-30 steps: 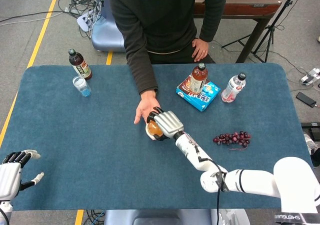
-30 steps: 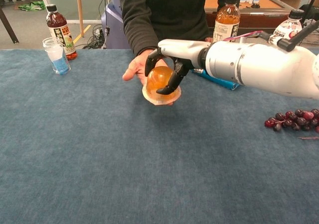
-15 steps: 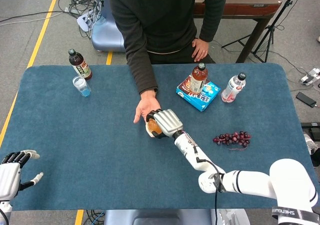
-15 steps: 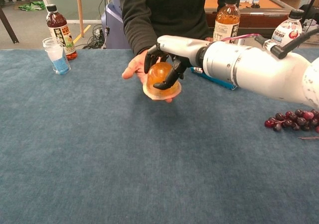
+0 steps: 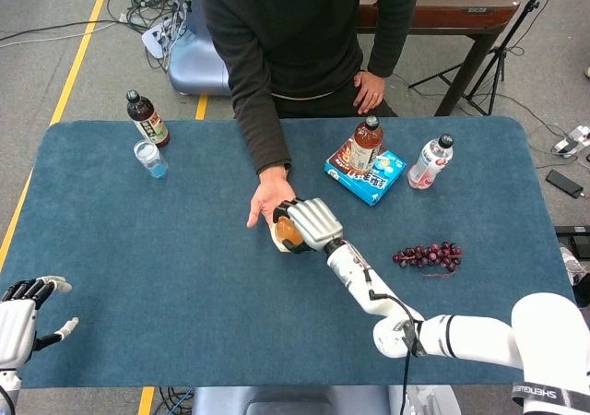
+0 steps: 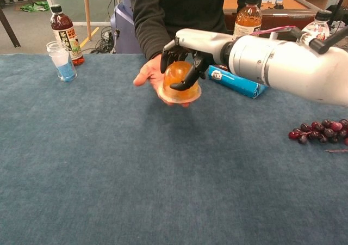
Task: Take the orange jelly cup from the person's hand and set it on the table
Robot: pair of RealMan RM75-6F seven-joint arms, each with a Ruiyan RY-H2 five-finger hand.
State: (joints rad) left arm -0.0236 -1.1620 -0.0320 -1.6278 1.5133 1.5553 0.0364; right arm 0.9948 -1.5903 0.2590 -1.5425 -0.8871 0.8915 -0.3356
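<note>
The orange jelly cup [image 6: 178, 81] sits dome-up over the person's open palm [image 6: 148, 73], just above the blue table. My right hand [image 6: 187, 54] comes from the right and its dark fingers wrap over the dome, gripping it. From above, the right hand [image 5: 311, 222] covers most of the orange jelly cup [image 5: 288, 233] at the person's hand [image 5: 267, 198]. My left hand [image 5: 23, 318] hovers at the table's near left corner, fingers apart and empty.
A tea bottle [image 5: 147, 119] and a clear cup [image 5: 150, 159] stand at the far left. Another tea bottle [image 5: 365, 145], a blue box [image 5: 366, 176] and a white bottle [image 5: 430, 161] stand at the far right. Grapes [image 5: 427, 254] lie to the right.
My right hand has lifted the jelly cup slightly, keeping its grip, still by the person's palm. The left hand has stayed in place.
</note>
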